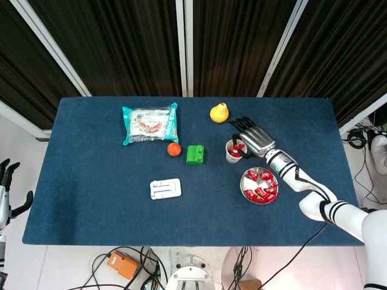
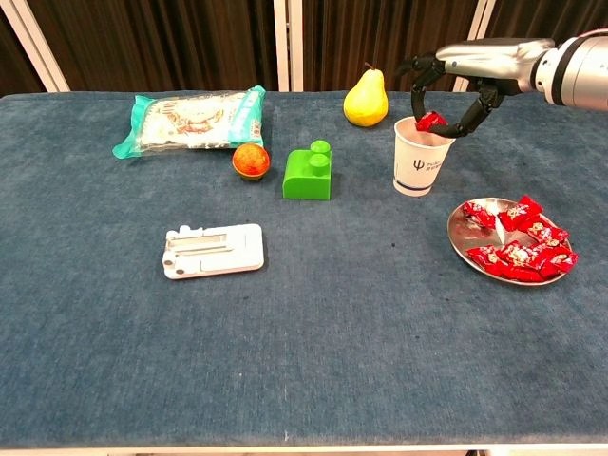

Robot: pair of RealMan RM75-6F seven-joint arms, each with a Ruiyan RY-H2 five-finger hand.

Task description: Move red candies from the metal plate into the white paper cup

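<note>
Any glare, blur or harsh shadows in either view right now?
Head view: even light, sharp, soft shadows only; the plate shows a mild sheen, candies still readable. Chest view: also sharp; the right hand over the cup has bright highlights on its metal shell but no motion blur, and the candy in its fingers is clear. The curtain behind stays dark.

The desk carries a blue cloth cover. A sealed snack packet lies at the rear left. A yellow pear stands upright at the rear. A small orange ball sits just beside a green building block. A white flat stand lies nearer the front edge.
</note>
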